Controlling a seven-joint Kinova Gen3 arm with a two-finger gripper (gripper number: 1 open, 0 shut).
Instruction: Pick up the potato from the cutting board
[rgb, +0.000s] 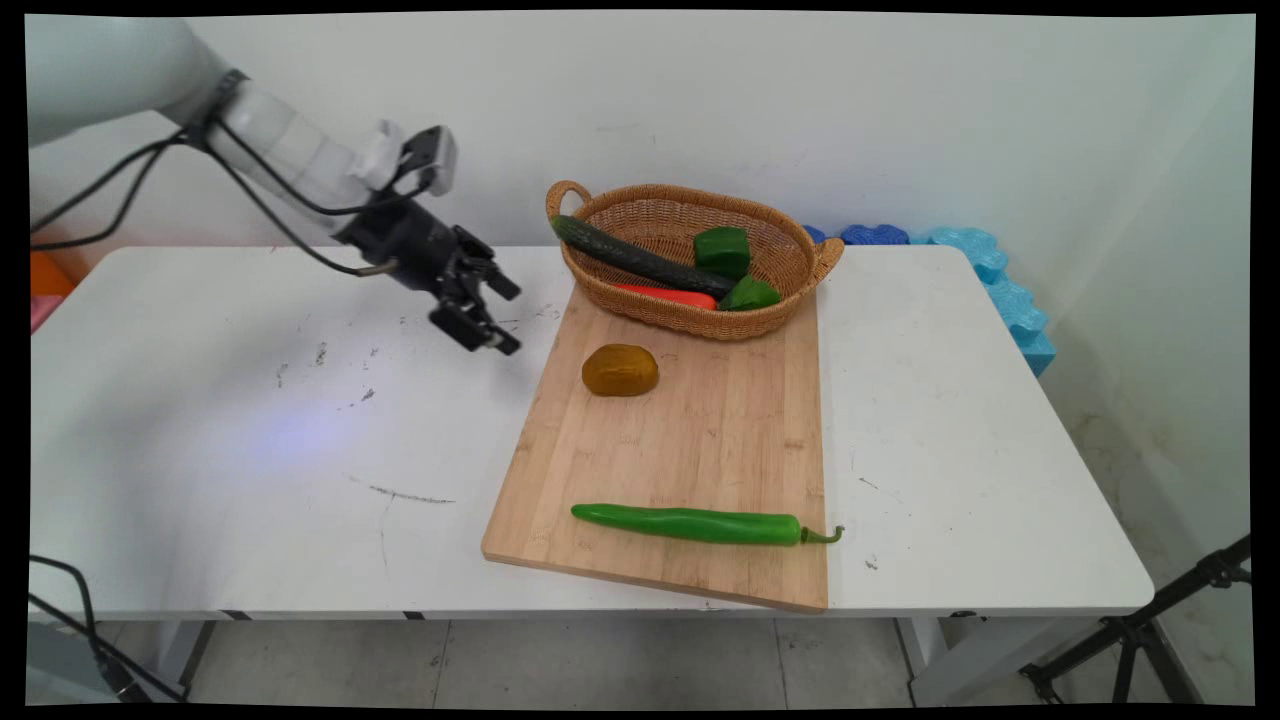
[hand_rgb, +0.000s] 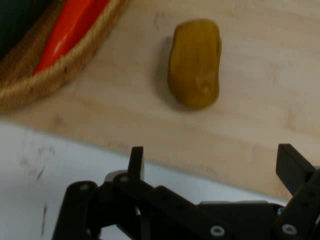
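My gripper (rgb: 507, 316) hangs open and empty above the white table, just left of the wooden cutting board (rgb: 700, 450). Nearest to it is a brownish-yellow potato (rgb: 620, 370) lying on the board's far part. In the hand view the potato (hand_rgb: 195, 62) lies ahead, beyond my gripper (hand_rgb: 212, 162), whose two fingers stand wide apart. A long green chili pepper (rgb: 700, 524) lies along the board's near edge.
A wicker basket (rgb: 690, 205) sits on the board's far end, holding a dark cucumber (rgb: 640, 260), a red vegetable (rgb: 665, 295) and green pepper pieces (rgb: 722, 250). The basket's rim (hand_rgb: 55, 75) shows in the hand view. Blue foam pieces (rgb: 1000, 290) lie at the table's far right.
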